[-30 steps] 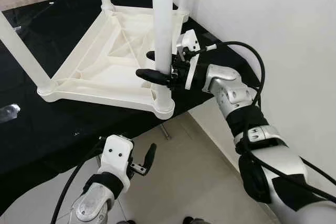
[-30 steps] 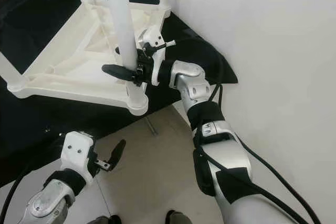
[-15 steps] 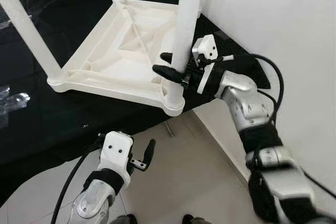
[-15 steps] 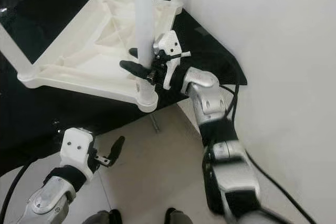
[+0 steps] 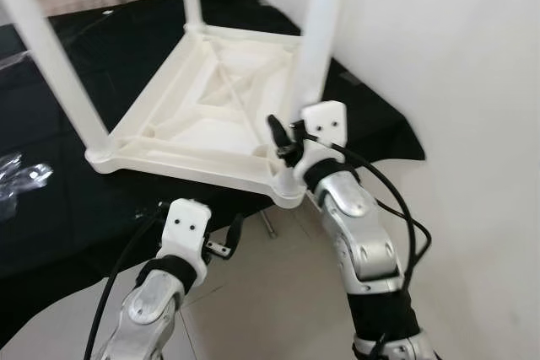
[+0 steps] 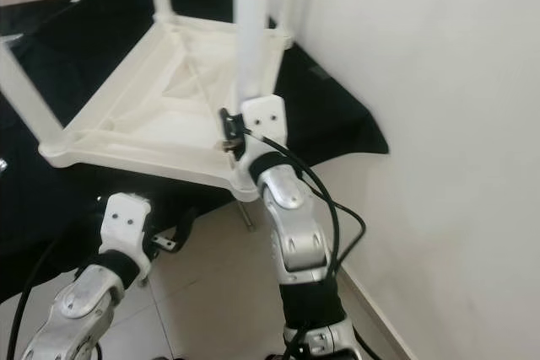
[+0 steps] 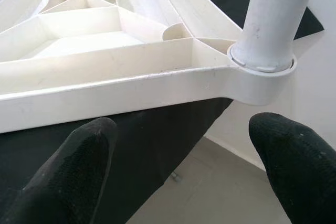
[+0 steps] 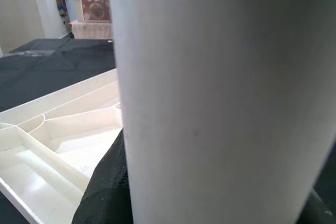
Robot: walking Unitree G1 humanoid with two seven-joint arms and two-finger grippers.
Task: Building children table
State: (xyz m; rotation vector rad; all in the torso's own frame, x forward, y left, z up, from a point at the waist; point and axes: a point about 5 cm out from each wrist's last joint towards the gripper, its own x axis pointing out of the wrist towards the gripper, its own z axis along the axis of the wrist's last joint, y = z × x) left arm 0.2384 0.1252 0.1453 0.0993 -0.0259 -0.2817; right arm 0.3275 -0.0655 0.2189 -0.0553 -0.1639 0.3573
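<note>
While right gripper [image 5: 283, 137] clamped near leg [image 5: 316, 48] | left gripper [image 5: 221, 242] hung open | step: seating leg | next: push down.

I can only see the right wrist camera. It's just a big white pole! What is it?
Observer: It's a table leg, standing in the near corner socket of a white table top lying upside down.
Operator: Is the robot holding it?
Observer: The right gripper is round that leg, low down near the socket.
Operator: What's the other hand doing?
Observer: The left gripper is open, in front of the table's near edge, touching nothing.
Operator: What's under the table?
Observer: A black cloth spread on a raised work table.
</note>
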